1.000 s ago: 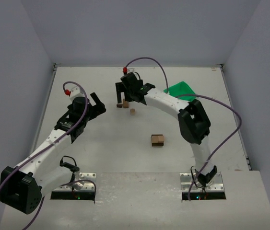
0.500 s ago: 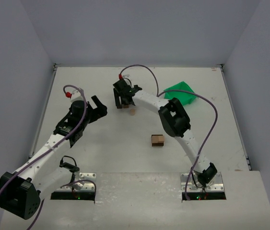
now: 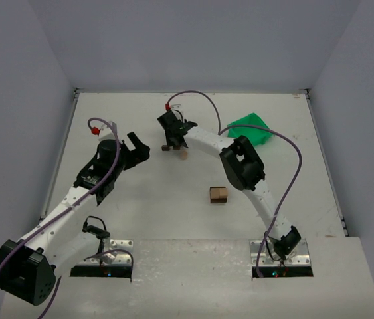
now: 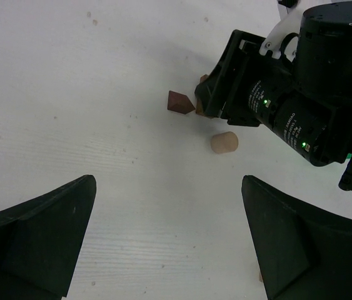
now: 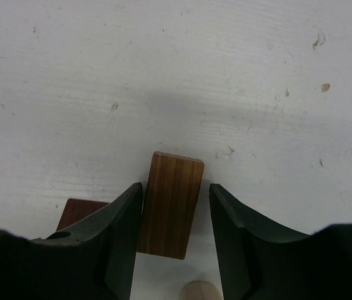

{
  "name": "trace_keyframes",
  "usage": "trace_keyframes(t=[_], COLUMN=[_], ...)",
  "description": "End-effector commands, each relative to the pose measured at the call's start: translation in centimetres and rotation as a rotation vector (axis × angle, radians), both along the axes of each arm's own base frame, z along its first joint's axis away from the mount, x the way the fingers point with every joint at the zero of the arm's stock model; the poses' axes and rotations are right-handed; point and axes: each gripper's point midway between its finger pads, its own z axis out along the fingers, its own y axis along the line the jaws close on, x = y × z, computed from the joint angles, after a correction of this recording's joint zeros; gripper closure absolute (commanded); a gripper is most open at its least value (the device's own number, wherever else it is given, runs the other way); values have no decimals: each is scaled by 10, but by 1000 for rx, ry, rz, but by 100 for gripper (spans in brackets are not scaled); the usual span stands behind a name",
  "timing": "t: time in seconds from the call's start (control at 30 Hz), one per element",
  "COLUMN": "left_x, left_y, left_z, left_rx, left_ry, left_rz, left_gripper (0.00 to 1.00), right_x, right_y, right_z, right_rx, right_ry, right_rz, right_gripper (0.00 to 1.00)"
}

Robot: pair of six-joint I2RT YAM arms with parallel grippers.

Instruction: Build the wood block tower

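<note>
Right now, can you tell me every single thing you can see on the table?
table: one, white, under everything
bin: one, green, far right of the table
block stack: one, tan and dark brown, middle of the table, block count unclear
long block: one, tan, between the right fingers
dark block: one, reddish brown, beside the long block
cylinder: one, tan, short, near those two
left arm: one, white and black, left side
right arm: one, white and black, reaching far middle
left fingers: two, black, wide open over bare table
right fingers: two, black, either side of the long block, gap on one side
</note>
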Motion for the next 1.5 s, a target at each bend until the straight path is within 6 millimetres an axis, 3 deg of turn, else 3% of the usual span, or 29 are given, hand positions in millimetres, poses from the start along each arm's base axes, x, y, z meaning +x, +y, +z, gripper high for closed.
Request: trace_keyframes(t=[0.0, 0.13, 0.27, 0.37, 0.47, 0.53, 0.6, 0.7, 0.73, 0.77, 0.87, 0.9, 1.0, 1.1, 1.2, 1.33, 1.47], left_x=[5, 5, 5, 5, 5, 5, 4, 4, 4, 4, 4, 5, 7, 10, 16, 26, 32], left_y=[-2, -3, -3, -4, -4, -3, -3, 1, 3, 4, 5, 5, 6, 5, 4, 4, 5], left_z=[12, 12, 12, 12, 12, 12, 12, 12, 13, 13, 14, 14, 16, 13, 9, 2, -5], left_rx=[-11, -14, -16, -17, -17, -16, -15, -8, -5, -3, 3, 6, 15, 27, 43, 71, 92], left_ry=[-53, -56, -56, -55, -54, -54, -53, -56, -59, -59, -69, -74, -87, -87, -77, -38, -7], left_rz=[-13, -17, -18, -21, -22, -19, -18, -1, 9, 13, 14, 13, 17, 9, 7, 15, 26], left_gripper=[0, 0, 0, 0, 0, 0, 0, 0, 0, 0, 0, 0, 0, 0, 0, 0, 0], right_x=[-14, -23, -25, -24, -14, -4, 11, 14, 6, -4, -49, -85, -129, -173, -211, -247, -261], right_y=[-5, -13, -15, -12, 1, 9, 25, 31, 33, 28, 17, 12, -30, -71, -96, -118, -128], right_z=[16, 13, 12, 12, 25, 38, 84, 155, 175, 172, 191, 195, 182, 170, 160, 139, 129], right_rx=[-7, -41, -50, -50, -42, -80, -104, -119, -84, -115, -98, -62, -160, -169, -125, -121, -122], right_ry=[20, 43, 46, 43, -25, -94, -230, -376, -406, -408, -440, -460, -418, -292, -206, -123, -89], right_rz=[30, 6, 4, 19, 123, 242, 399, 600, 674, 776, 1087, 1286, 1489, 1585, 1667, 1745, 1759], right_gripper=[48, 48, 56, 68, 81, 84, 86, 88, 89, 90, 91, 90, 88, 90, 90, 92, 92])
